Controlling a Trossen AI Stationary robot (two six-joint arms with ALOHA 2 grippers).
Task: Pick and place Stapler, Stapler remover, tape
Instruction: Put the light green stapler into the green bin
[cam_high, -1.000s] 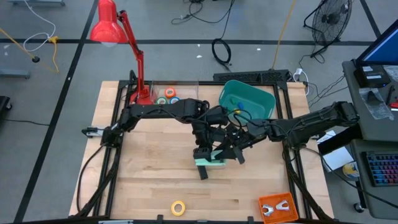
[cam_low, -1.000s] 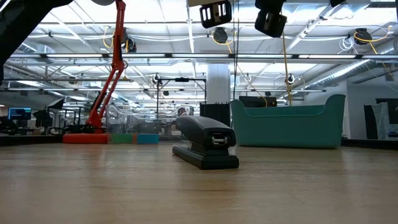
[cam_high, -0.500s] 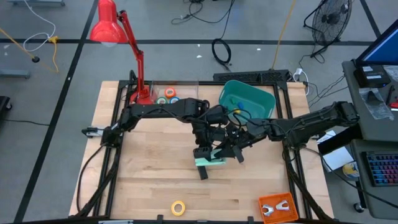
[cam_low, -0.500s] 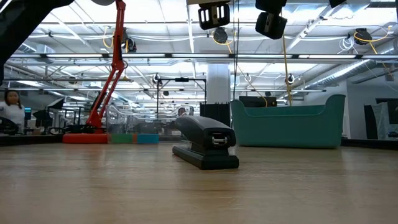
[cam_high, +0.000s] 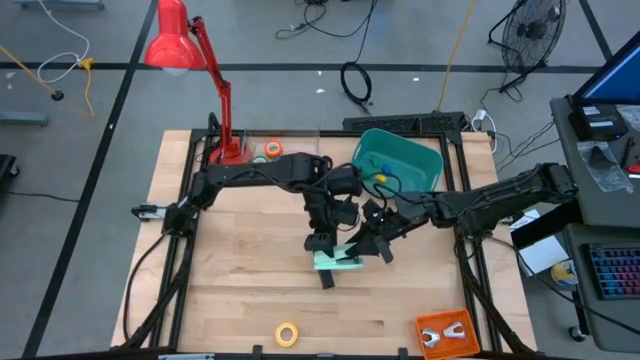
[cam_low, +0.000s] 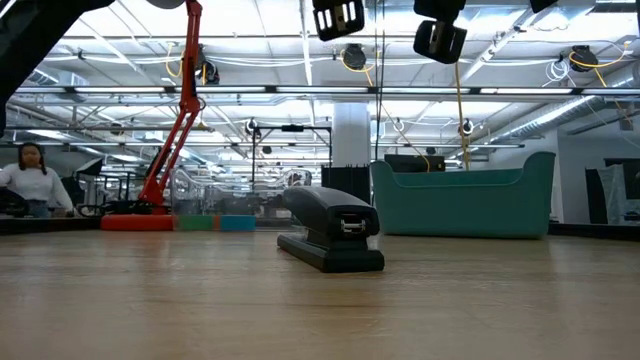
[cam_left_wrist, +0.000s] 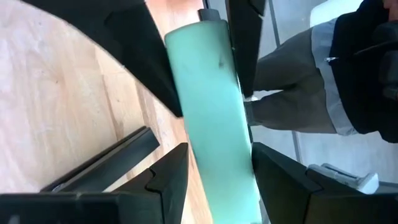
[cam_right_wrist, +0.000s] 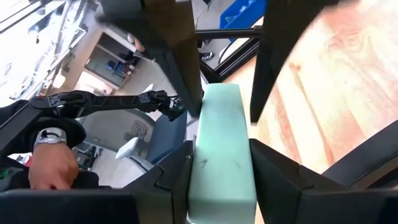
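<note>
Both grippers meet mid-air above the table, one at each end of a mint-green bar.

- The right gripper pinches the bar: in its wrist view both fingers sit flush on the bar's sides.
- The left gripper straddles the other end. It is letting go.
- The stapler lies on the table right below the grippers, untouched. The high view shows one end poking out under the bar.
- Tape: the yellow roll is well away from both grippers at the near edge. The orange roll is beyond the left gripper, by the lamp base.
- The teal bin is just behind the right gripper.

Risks:
- Grip is passing to the right gripper. If one side releases before the other is firm, the bar drops onto the stapler and knocks it.
- If both clamp and the arms pull differently, the bar twists or slips, since its faces look smooth.
- The wrists are crowded, so contact is possible when they separate.

No brand, label or writing is legible on the bar or the stapler.
</note>
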